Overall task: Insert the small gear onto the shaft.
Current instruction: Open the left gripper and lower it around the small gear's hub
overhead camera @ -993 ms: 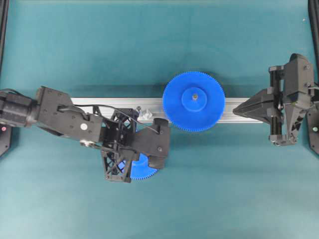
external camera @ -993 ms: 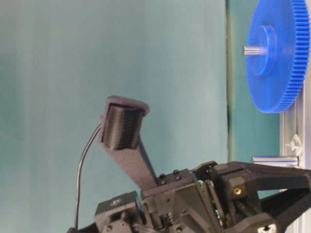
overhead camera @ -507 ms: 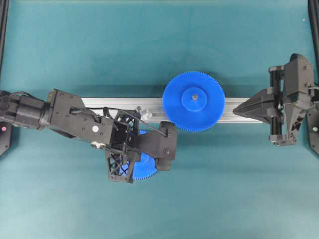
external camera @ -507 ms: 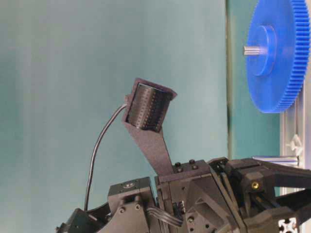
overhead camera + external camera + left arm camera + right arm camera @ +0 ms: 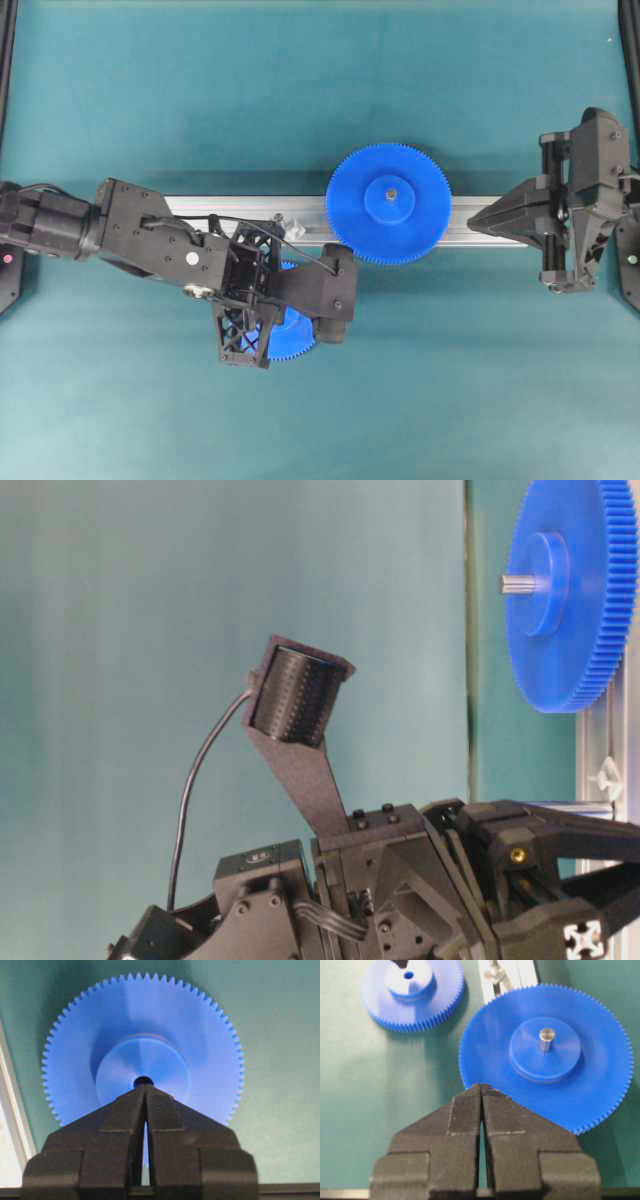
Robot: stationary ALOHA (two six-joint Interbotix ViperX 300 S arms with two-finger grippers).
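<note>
Now left hand (image 5: 145,1091) pinched closed (holding nothing) — tips at small gear (image 5: 142,1050) hub; right hand (image 5: 481,1091) closed too.

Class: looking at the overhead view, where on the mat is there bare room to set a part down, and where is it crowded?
Bare mat lies above the aluminium bar and below it, right of the small gear. It is crowded where the left claw, the shaft and the wide gear cluster.

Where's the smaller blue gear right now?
In the overhead view the small gear lies flat on the green table, left of centre, just below the silver bar and mostly hidden under the left claw. The wider gear is up to its right.
</note>
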